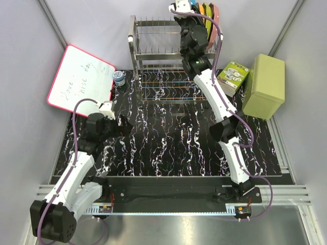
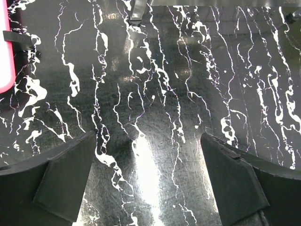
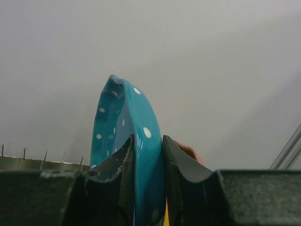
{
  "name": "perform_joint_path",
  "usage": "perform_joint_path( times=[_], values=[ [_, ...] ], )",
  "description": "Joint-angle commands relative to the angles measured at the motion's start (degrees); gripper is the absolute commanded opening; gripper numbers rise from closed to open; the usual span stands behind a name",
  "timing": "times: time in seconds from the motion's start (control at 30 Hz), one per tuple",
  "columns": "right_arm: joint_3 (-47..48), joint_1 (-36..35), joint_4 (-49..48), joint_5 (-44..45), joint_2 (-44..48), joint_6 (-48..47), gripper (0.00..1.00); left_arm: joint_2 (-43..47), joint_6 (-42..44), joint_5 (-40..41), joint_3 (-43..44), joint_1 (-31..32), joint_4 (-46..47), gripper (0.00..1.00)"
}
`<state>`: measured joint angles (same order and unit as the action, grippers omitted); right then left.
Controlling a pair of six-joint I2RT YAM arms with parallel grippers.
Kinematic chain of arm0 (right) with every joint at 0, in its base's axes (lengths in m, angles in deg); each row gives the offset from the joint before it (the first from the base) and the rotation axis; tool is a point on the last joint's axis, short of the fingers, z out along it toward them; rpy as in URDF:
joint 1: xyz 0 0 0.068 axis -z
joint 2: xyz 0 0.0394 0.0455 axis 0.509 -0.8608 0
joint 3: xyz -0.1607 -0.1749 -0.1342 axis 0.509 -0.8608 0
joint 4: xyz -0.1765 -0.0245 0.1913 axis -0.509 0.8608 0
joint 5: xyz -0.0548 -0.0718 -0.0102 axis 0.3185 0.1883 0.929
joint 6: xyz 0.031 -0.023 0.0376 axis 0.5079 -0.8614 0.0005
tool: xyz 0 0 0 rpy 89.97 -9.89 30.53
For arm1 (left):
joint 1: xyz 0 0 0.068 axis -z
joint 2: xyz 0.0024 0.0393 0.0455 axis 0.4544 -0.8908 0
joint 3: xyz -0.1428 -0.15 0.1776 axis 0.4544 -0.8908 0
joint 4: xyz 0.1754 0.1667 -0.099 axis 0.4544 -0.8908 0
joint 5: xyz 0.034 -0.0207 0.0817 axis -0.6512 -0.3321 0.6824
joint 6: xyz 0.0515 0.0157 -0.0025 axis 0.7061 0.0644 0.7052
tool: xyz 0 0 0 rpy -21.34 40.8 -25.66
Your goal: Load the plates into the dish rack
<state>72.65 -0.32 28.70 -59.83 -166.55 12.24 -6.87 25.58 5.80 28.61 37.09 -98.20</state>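
Top view: dish rack [image 1: 163, 56] at the far side. Right gripper [image 1: 185, 7] is up at the rack's top-right corner, on the blue plate [image 1: 192, 4]. Yellow-green plate [image 1: 202, 10], orange plate [image 1: 208, 11] and pink plate [image 1: 216, 15] stand on edge in the rack's top tier, just right of the blue one. Left gripper [image 1: 124, 125] sits low, well in front-left of the rack.

Left wrist view: fingers [image 2: 61, 181] wide apart, nothing btwn them. Only the black marbled mat [image 2: 155, 94] is below.

Right wrist view: jaws nearly closed, pinching the blue plate's rim, one finger [image 3: 117, 174] per face. Plate is upright, edge-on. We can't tell if it's seated in a rack slot.

Our read on handling: thin plastic, so light, stiff, not fragile. It's glossy though, so prob slippery, and the rim is smooth. A rim pinch is the only practical hold on an upright plate. It could pivot in a two-pt grip, so we'd keep it vertical.
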Motion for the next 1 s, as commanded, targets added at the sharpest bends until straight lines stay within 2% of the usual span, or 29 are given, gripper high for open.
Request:
perform_joint_path(
  times=[0.0, 0.6, 0.7, 0.73, 0.83, 0.97],
  values=[
    [2.90, -0.46, -11.24, -0.56, 0.90, -1.84, 0.00, 1.42, -0.59, -1.60, -0.53, -0.22, 3.82, 0.99],
    [2.11, -0.90, -10.36, 0.41, -1.04, -1.31, 0.00, 2.12, -1.20, -1.42, -2.20, -0.22, 4.88, 0.99],
    [0.00, -1.69, -11.76, -0.20, 0.01, -2.80, 0.21, 2.12, -1.20, -1.34, -2.29, -0.22, 4.97, 0.99],
    [-0.44, -1.95, -12.03, -0.29, 0.19, -3.24, 0.31, 2.21, -1.20, -1.34, -2.20, -0.22, 4.97, 0.99],
    [-1.06, -2.48, -12.03, -0.20, 0.89, -3.59, 0.41, 2.39, -1.29, -1.34, -2.38, -0.22, 5.23, 0.99],
    [-2.02, -2.74, -12.38, 0.06, 2.03, -4.30, 0.46, 3.00, -1.38, -1.51, -2.64, -0.22, 5.41, 0.99]
  ],
)
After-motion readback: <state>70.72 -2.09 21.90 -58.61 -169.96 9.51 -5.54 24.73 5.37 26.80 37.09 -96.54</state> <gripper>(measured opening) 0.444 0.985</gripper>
